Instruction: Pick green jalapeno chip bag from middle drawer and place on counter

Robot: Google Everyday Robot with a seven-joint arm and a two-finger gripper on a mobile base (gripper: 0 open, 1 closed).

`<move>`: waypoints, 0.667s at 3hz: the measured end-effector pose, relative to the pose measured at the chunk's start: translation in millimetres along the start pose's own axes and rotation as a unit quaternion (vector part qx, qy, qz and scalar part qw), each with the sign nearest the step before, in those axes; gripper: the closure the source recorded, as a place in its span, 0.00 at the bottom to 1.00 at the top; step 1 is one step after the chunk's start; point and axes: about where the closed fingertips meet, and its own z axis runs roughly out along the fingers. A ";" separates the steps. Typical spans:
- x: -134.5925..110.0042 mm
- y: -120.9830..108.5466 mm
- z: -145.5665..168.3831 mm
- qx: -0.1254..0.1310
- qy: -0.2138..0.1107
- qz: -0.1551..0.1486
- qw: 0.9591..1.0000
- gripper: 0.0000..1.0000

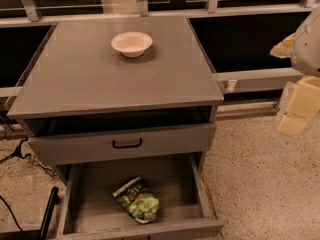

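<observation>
The green jalapeno chip bag (137, 200) lies flat on the floor of the open middle drawer (175, 184), near its front centre. The drawer is pulled far out at the bottom of the grey cabinet. The counter (85, 74) is the cabinet's flat grey top. My gripper (300, 106) hangs at the far right edge of the view, above the floor, level with the counter's front edge. It is well to the right of the cabinet, far from the bag, and holds nothing that I can see.
A pale round bowl (131, 43) stands at the back centre of the counter. A grey drawer front with a black handle (127, 143) sits above the open drawer. Black cables (15, 151) and a dark post (48, 211) lie at the left. Speckled floor spreads to the right.
</observation>
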 end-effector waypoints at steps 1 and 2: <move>0.0 0.0 0.0 0.000 0.000 0.000 1.000 0.00; -1.4 2.5 3.4 0.002 -0.010 0.007 1.000 0.00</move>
